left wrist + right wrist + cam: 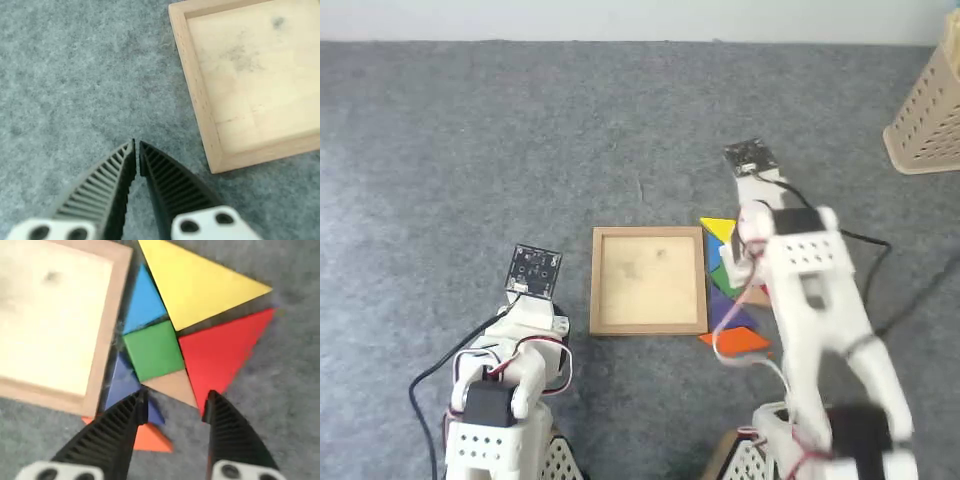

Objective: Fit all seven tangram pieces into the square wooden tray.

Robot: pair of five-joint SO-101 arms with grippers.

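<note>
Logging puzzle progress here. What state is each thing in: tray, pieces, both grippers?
Tray: empty.
Yellow triangle: outside the tray.
Red triangle: outside the tray.
Green square: outside the tray.
Blue triangle: outside, beside the tray's rim.
Brown triangle: outside the tray.
Dark blue piece: outside, beside the tray's rim.
Orange piece: outside the tray.
Left gripper: shut, holding nothing.
Right gripper: open, above the brown triangle.

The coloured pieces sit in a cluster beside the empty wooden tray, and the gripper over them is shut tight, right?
Not quite: the right gripper over the coloured pieces is open, jaws apart, as the right wrist view shows. The pieces do sit clustered beside the empty wooden tray.
</note>
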